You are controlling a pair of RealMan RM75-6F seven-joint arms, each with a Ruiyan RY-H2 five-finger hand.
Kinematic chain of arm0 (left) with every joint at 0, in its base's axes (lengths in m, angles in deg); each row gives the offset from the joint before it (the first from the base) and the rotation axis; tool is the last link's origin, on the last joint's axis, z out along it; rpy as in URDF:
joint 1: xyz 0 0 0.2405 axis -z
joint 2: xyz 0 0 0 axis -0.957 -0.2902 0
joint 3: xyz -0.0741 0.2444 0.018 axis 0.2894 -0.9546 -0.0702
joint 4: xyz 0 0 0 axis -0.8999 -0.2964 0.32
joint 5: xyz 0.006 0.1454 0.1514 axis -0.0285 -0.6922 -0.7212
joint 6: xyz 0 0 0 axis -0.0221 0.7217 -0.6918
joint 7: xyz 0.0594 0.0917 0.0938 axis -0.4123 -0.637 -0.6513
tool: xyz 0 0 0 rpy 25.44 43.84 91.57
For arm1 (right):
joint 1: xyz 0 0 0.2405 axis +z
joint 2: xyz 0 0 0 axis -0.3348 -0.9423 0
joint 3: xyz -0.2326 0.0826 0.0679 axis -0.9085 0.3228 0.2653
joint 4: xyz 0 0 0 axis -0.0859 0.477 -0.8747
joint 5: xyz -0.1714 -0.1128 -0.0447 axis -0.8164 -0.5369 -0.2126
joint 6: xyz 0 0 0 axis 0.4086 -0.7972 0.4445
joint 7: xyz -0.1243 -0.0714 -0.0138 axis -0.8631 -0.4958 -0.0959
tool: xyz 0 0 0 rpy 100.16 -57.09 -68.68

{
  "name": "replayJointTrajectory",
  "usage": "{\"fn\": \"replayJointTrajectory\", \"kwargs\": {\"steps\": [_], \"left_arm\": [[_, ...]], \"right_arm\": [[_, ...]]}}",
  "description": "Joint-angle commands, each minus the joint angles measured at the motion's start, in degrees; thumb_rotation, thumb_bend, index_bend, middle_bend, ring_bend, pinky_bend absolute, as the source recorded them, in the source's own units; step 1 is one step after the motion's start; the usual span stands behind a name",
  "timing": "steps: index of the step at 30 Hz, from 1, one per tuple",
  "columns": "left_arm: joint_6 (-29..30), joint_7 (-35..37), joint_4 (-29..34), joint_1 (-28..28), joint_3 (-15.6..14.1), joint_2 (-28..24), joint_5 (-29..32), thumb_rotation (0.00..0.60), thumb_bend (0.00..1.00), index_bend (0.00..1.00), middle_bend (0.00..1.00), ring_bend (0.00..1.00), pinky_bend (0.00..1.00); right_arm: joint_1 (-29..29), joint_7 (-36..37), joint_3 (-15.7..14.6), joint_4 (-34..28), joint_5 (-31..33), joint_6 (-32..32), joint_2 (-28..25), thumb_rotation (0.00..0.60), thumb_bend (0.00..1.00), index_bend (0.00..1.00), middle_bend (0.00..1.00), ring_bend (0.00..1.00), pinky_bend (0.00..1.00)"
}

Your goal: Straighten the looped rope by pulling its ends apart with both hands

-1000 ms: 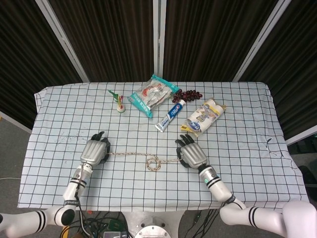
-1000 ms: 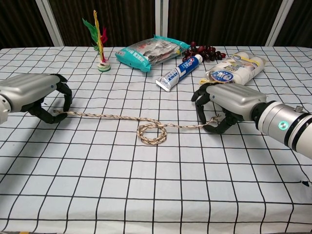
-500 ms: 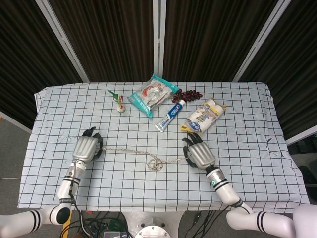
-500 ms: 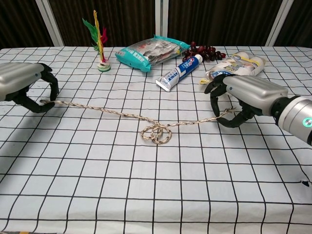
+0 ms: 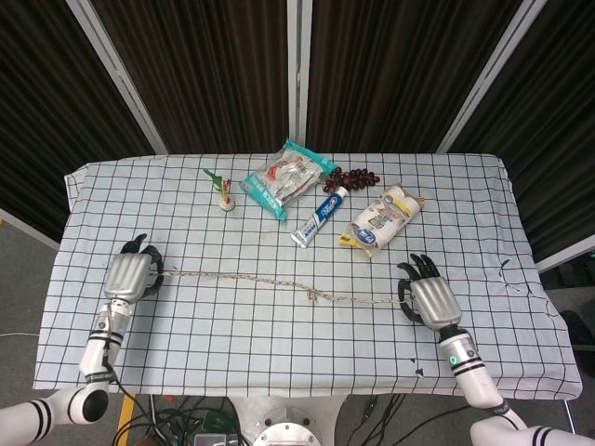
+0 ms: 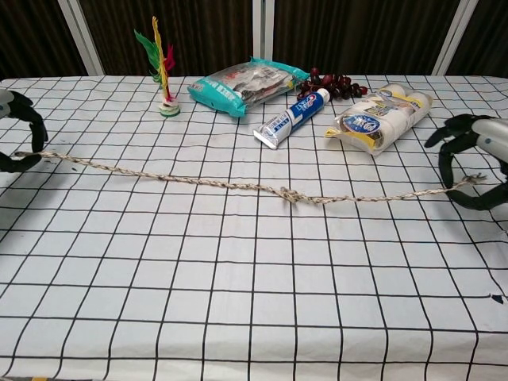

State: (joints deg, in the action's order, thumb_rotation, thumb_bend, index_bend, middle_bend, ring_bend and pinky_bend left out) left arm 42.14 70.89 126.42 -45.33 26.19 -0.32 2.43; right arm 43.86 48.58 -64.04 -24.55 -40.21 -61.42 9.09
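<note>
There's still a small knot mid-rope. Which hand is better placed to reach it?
Right, marginally. The knot lies right of the rope's midpoint, closer to the right hand than the left hand. Both hands hold rope ends, so one must let go.

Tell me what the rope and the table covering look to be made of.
Rope: seemingly twisted natural fibre such as jute or hemp, matte tan with darker flecks and a visible plied twist; a small knot sits mid-length. Table covering: probably thin woven cloth, matte white with a black grid print, lying with faint ripples; a plastic-coated sheet cannot be excluded.

Rope (image 6: 238,186) stretches between left robot hand (image 5: 125,276) and right robot hand (image 5: 429,299)
</note>
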Motion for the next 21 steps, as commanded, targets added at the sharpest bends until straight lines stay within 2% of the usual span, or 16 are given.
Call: {"fn": "replayJointTrajectory", "kwargs": {"steps": [1,9,21], "left_arm": [[-0.3,1.5,-0.9,-0.6,-0.7,0.0,-0.9,0.600,0.42,0.64,0.33,0.08,0.18],[-0.8,3.3,-3.0,-1.1,-1.7,1.4,-2.7,0.600,0.42,0.65,0.33,0.08,0.18],[-1.5,4.0,-5.0,-1.4,-1.0,1.7,-2.3,0.600,0.42,0.65,0.33,0.08,0.18]], "right_arm": [[-2.1,1.9,-1.1,0.1,-0.6,-1.7,-1.2,0.600,0.34,0.66,0.19,0.00,0.00],[-5.0,6.1,-2.3,3.0,-2.0,-2.5,-0.9,0.600,0.34,0.66,0.19,0.00,0.00],[-6.2,12.1,-1.3,6.7,-3.3,-1.9,-2.5,0.600,0.34,0.66,0.19,0.00,0.00]]}}
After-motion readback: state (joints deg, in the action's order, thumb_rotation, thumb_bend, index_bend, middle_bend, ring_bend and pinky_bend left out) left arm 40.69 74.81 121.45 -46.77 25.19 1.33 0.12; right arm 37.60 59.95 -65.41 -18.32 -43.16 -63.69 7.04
